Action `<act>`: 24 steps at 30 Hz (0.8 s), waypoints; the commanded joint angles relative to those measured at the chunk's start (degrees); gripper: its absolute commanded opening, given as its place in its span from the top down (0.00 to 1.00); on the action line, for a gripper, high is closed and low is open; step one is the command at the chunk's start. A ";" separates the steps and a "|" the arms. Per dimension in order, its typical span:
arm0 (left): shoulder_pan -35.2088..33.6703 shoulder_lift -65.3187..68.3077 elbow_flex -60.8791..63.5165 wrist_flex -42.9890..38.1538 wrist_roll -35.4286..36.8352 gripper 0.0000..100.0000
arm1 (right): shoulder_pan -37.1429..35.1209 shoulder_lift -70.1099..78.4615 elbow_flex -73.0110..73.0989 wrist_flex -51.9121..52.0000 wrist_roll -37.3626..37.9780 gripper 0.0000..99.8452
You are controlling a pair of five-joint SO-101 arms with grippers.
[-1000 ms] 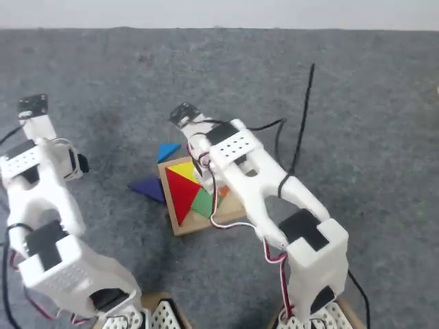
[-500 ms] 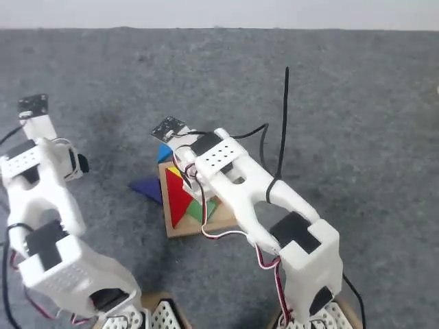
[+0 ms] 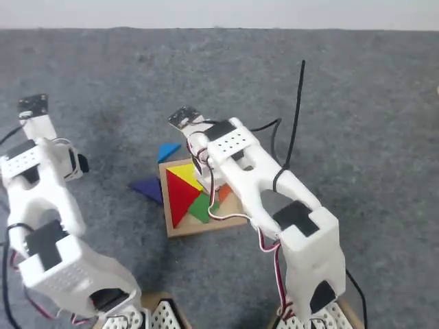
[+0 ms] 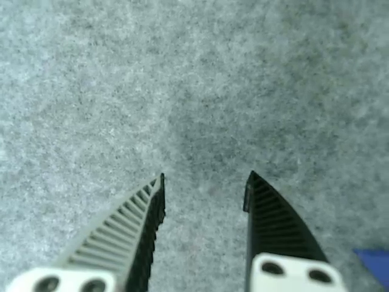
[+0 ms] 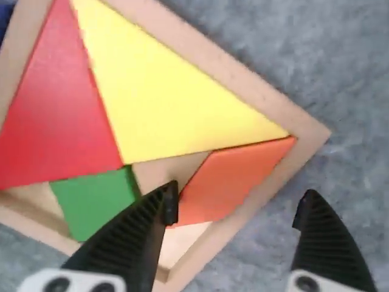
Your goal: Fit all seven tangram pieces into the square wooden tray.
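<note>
Snugly, red triangle in square wooden tray

A grey, felt-like covering spreads over the whole table, its nap mottled in lighter and darker flecks. From the high view it runs from the near edge to the far edge, where it meets a pale, plain strip of wall in a straight line. At the far right edge a small pale speck sits on the covering, too small to tell what it is. At the near edge two wooden boards lie on the table, one on the left and one on the right, each carrying a white perforated plate.
</note>
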 commanded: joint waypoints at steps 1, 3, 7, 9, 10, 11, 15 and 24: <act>0.26 -0.70 -2.51 0.26 -0.44 0.79 | 2.07 -3.30 -3.16 -0.84 0.35 0.70; 0.26 -0.70 -2.51 0.09 -0.44 0.79 | 1.19 -5.05 -2.37 0.04 0.00 0.70; 0.53 -0.70 -2.51 0.09 -0.44 0.79 | -1.19 -12.09 -0.18 2.33 -1.67 0.70; 1.49 -0.79 -3.03 0.44 -0.44 0.79 | -1.80 -17.89 2.20 2.33 -1.76 0.70; 1.93 -0.79 -3.74 0.88 -0.44 0.79 | -1.80 -21.41 3.96 2.24 -1.85 0.70; 2.20 -0.79 -4.97 2.02 -0.44 0.79 | -1.63 -25.10 6.07 2.07 -1.85 0.70; 3.87 -0.44 -13.14 9.14 -0.44 0.79 | 2.51 -41.01 17.41 1.71 -1.85 0.70; 18.99 -0.35 -20.62 25.76 -8.79 0.79 | 23.43 -65.10 56.00 -14.02 4.66 0.76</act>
